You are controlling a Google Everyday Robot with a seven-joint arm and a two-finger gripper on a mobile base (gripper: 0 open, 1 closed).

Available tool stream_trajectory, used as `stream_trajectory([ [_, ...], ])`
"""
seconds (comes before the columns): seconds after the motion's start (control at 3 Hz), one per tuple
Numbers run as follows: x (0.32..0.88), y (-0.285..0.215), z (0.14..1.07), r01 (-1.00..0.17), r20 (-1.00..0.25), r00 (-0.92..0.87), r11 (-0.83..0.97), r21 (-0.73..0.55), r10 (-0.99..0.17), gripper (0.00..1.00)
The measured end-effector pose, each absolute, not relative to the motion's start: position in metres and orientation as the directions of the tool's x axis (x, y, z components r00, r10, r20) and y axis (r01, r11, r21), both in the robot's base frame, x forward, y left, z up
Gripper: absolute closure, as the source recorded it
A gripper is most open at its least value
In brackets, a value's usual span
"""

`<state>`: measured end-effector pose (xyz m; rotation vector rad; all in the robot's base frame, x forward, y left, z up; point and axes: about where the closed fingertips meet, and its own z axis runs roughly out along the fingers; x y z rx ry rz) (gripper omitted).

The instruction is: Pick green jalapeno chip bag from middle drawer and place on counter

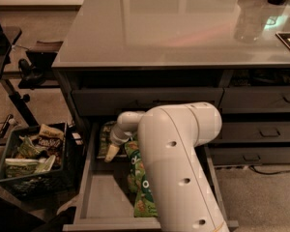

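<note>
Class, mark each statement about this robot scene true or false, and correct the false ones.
1. The gripper is down inside the open drawer. True.
2. The jalapeno bag lies on the counter. False: it lies at the drawer's rear left, by the gripper.
3. A black crate holding snacks stands left of the drawer. True.
4. The drawer holds only one bag. False: bright green bags lie in it too.
</note>
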<state>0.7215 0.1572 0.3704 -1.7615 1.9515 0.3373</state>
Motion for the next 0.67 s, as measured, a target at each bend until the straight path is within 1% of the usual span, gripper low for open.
stream_trajectory([
  [0.33,0.7236,0.1562,0.3623,-0.979,-0.496,-0.063,0.149,-0.135,-0.866,0.00],
  [0.67,0.7251,0.1553,0.3555,-0.980,-0.494,-0.074,0.156,-0.127,-0.866,0.16],
])
